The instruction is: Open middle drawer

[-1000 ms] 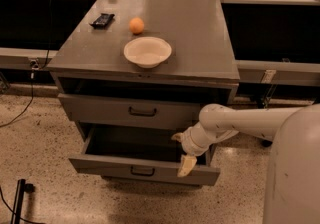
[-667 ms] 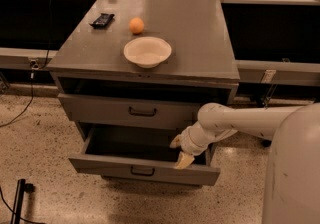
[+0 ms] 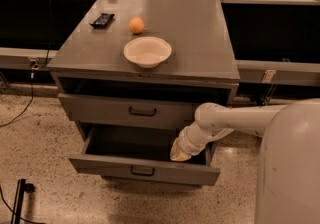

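On the table [image 3: 210, 43], upper centre: a white bowl [image 3: 147, 51], an orange [image 3: 136, 25] behind it (apart), a dark packet [image 3: 102, 19] further left.

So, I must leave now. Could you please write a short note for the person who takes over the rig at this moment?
Hand: low at the right end of the middle drawer, just behind its front panel, with the arm reaching in from the right.
Things: the middle drawer is pulled well out and its handle is free. The drawer above is nearly shut. A bowl, an orange and a dark packet sit on the cabinet top.
Done: the drawer looks open.
Left: probably only to lift the hand out, clear of the drawer.
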